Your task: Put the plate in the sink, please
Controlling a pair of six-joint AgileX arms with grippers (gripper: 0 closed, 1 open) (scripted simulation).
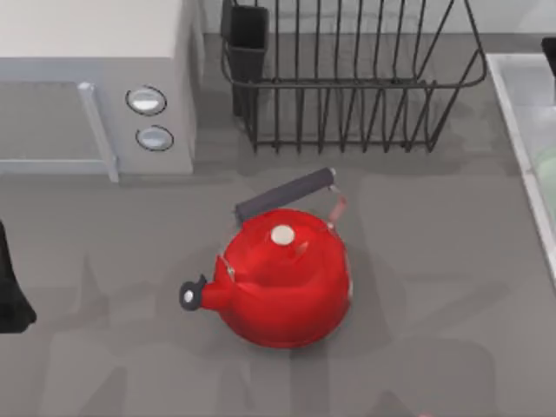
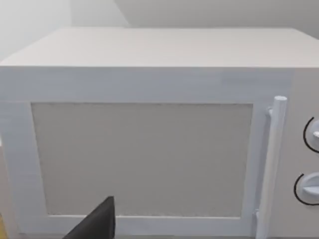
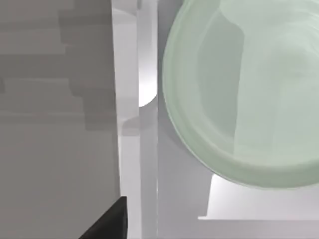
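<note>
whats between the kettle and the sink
Bare grey table in the top view: nothing lies between the kettle and the sink rim at the right edge.

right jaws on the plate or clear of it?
Clear of it. In the right wrist view the plate sits over the sink, and a dark finger tip is off its rim; the other finger is out of frame.

Top view looks straight down on the table, red kettle [image 1: 282,278] mid-frame; left wrist view faces the microwave [image 2: 144,149] door close up, same microwave [image 1: 95,78] at far left in top view; right wrist view looks down close on the sink [image 3: 134,149] rim and plate [image 3: 239,94], shared with the top view's right edge [image 1: 521,104].
</note>
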